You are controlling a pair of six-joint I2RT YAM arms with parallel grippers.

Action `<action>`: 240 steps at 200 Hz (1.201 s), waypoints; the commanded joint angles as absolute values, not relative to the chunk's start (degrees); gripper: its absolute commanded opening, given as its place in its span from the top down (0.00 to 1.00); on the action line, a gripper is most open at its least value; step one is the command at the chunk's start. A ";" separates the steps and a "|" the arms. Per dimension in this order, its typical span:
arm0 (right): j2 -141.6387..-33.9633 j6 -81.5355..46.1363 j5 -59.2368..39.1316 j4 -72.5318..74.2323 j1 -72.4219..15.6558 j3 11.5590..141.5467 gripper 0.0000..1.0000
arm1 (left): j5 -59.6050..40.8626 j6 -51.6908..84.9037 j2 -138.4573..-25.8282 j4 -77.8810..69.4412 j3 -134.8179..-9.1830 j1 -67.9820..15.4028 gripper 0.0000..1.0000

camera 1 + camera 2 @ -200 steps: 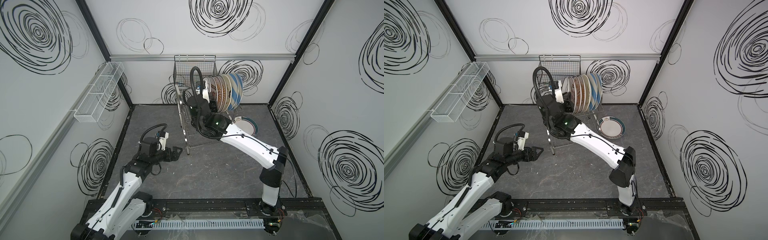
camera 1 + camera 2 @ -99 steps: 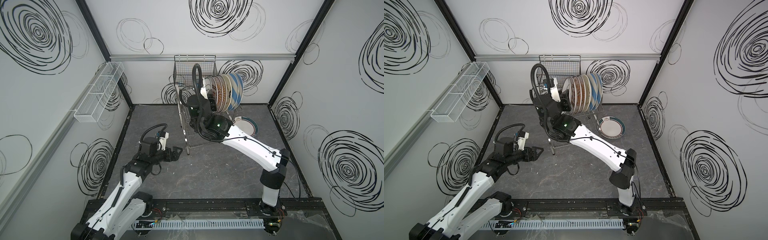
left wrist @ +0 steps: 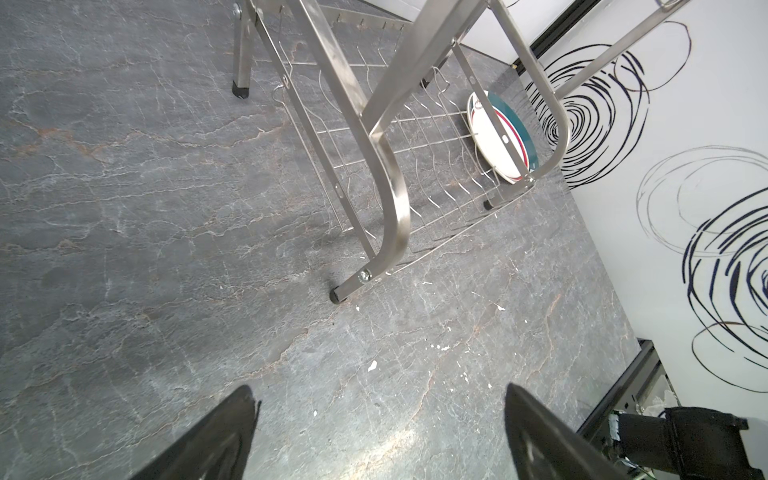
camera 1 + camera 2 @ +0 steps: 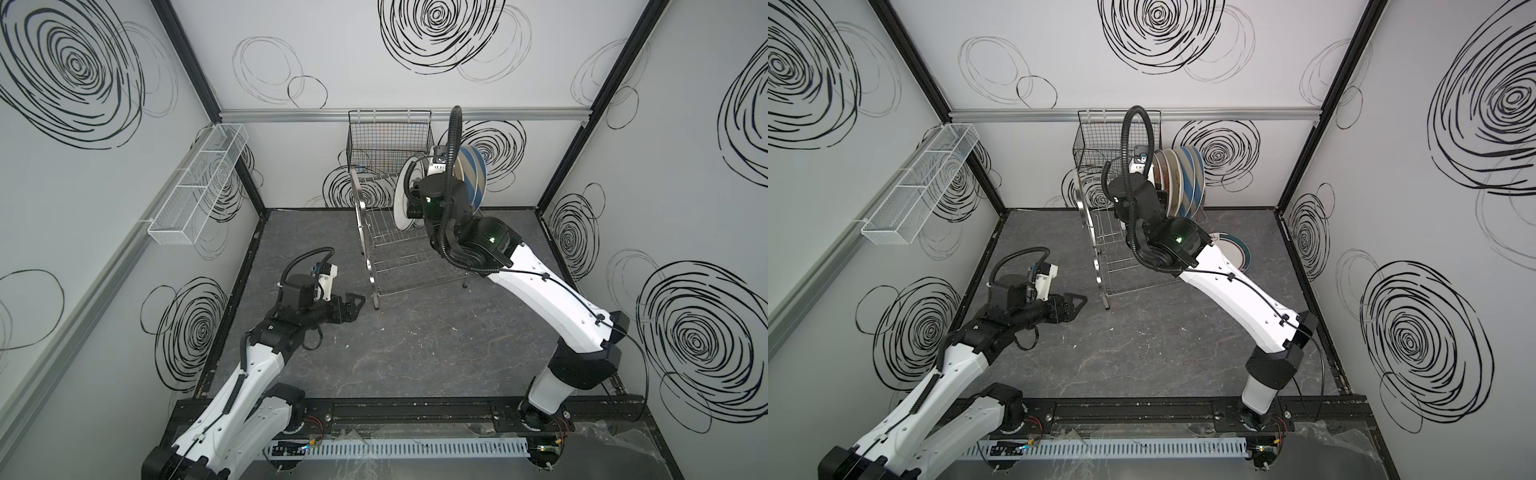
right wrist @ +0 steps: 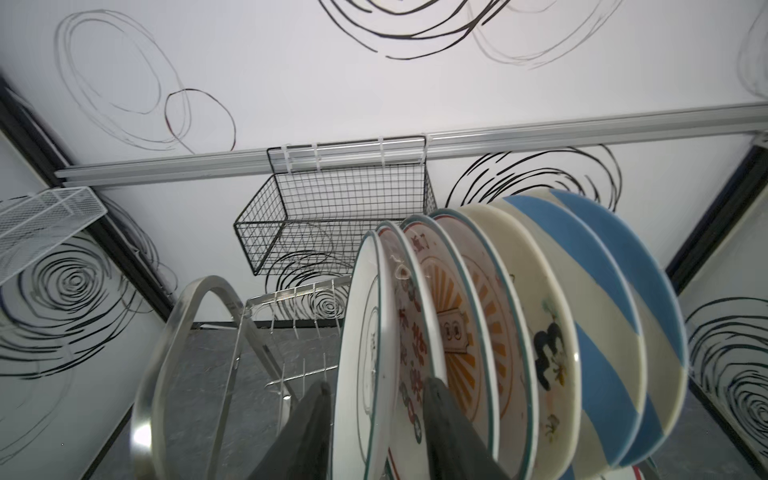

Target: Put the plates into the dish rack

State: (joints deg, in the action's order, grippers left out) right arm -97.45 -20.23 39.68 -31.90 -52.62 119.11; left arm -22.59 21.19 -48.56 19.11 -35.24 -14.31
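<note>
The dish rack point(image 4: 395, 257) stands toward the back of the grey tabletop point(image 4: 415, 353), and its upper tier is pretty well packed. I count seven plates on edge in the divider slots, face to back.

Going by the right wrist view, starting from the end nearest the gripper:
- a whitish plate point(image 5: 361, 332) with a thin green rim
- the red-character plate point(image 5: 411, 349)
- two orange sunburst plates point(image 5: 457, 316)
- a cartoon plate point(image 5: 548, 345), whitish with a little figure on it
- the two blue-and-white striped plates point(image 5: 602, 291) at the far end

The right gripper point(image 5: 376, 382) is down at the near end of that row. Its fingers point(image 5: 307, 432) are apart and sit either side of the whitish plate's lower edge. One finger is right up against the plate's face. On the other side, a strip of the red-character plate shows between the whitish plate and the finger, so it looks like a loose straddle rather than a clamp. In both top views the arm's own wrist blocks the fingertips, so there's no help there.

The teal-rimmed plate point(image 4: 1236, 248) isn't in the rack. It lies flat on the tabletop just beside the rack on the right arm's side, half tucked under that arm. The left wrist view catches it through the rack's lower wires.

The left gripper point(image 4: 355, 301) sits low over the tabletop, near the rack's front leg but not touching it. Its fingers are spread wide with only bare floor between them.

A black mesh basket point(image 4: 388, 137) hangs on the back wall rail behind the rack, and a white mesh tray point(image 4: 199, 183) hangs along the left wall.
</note>
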 commanded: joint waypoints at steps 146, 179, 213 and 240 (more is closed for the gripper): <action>-103.07 -25.25 41.69 -42.53 -53.68 129.01 0.58 | -24.17 20.11 -47.55 16.17 -34.98 -13.89 0.04; -100.15 -28.00 39.19 -42.91 -54.61 126.40 0.59 | -24.26 20.11 -47.33 16.09 -34.96 -13.87 0.04; -97.12 -30.94 39.95 -43.58 -56.10 121.60 0.59 | -24.76 20.04 -47.37 15.97 -34.89 -13.89 0.04; -95.45 -32.82 40.95 -43.82 -57.37 118.69 0.59 | -25.14 20.10 -47.24 15.82 -34.81 -13.88 0.04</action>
